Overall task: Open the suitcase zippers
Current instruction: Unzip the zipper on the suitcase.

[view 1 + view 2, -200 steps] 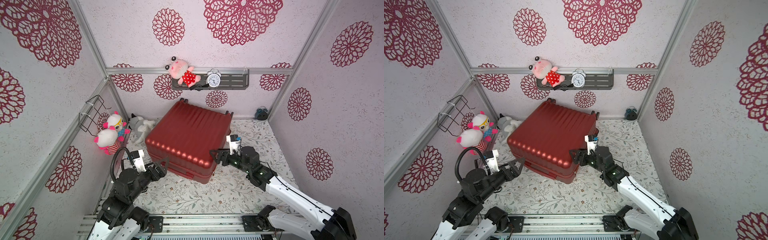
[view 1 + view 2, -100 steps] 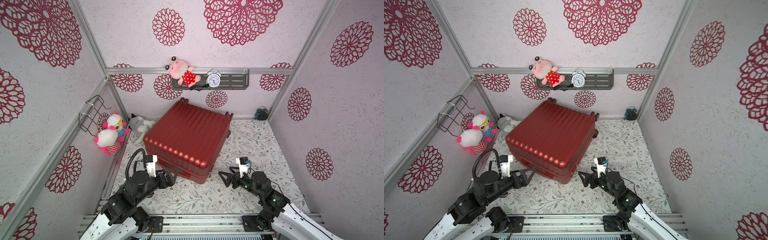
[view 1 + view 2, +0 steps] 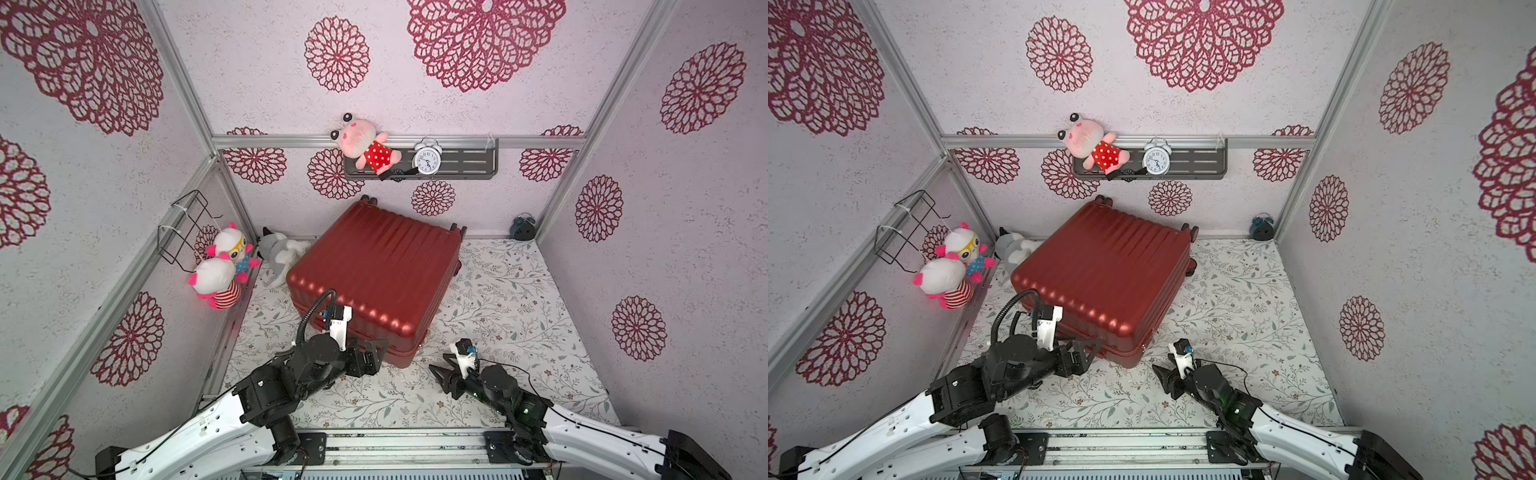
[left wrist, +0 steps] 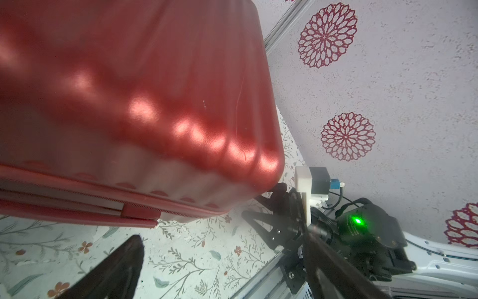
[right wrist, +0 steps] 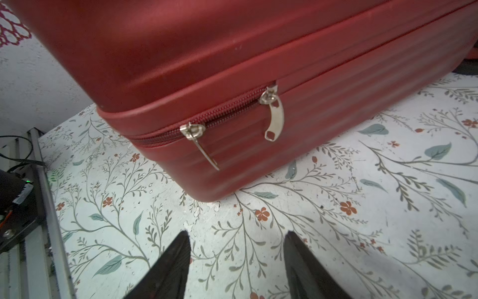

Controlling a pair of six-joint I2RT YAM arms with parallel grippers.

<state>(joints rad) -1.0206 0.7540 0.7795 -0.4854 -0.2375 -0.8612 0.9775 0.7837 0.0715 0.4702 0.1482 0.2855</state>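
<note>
One flowered desk (image 3: 498, 299) carries everything I'm watching. On it the suitcase (image 3: 374, 266) lies flat, toward the back left in both top views, with its ribbed red shell up, its wheels (image 3: 457, 229) toward the back wall and one corner pointing at my arms. My left gripper (image 3: 374, 357) sits just beside the case's near side, jaws spread wide with nothing between them. From above I cannot tell whether a finger touches the shell. My right gripper (image 5: 237, 234) hovers low over the desk just off that near corner, clear of the case. Its two fingers (image 5: 176, 259) are apart and empty, with bare flowered paper showing between them. Through the right wrist camera I see the zippers (image 5: 227, 110), a dark red track following the seam between the shells and bending round the corner. Two silver pulls (image 5: 274, 121) hang from it, one seen flat-on. The second pull (image 5: 204, 150) is edge-on, a short run of teeth away.
</note>
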